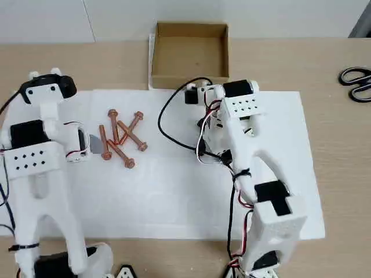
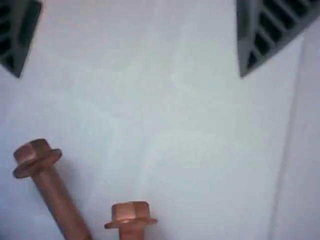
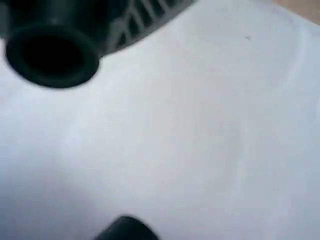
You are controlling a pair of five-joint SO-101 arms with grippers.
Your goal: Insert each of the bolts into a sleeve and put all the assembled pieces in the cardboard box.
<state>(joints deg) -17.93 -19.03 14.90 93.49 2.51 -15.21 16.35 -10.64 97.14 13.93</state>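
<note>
Bolt pick-up step. Left gripper (image 2: 130, 75), jaws wide, hovers just left of the bolts (image 1: 122, 139) on the white mat (image 1: 174, 191). Right gripper (image 1: 196, 95) clasps a sleeve (image 3: 52, 79) near the cardboard box (image 1: 190, 55). The next move probably calls for closing on one bolt shank.

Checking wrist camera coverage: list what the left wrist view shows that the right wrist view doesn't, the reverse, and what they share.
Left wrist view: a bolt, a second bolt's head, and the open left gripper. Right wrist view: a black sleeve held in the right gripper, bore towards the camera. Both: the white sheet.
</note>
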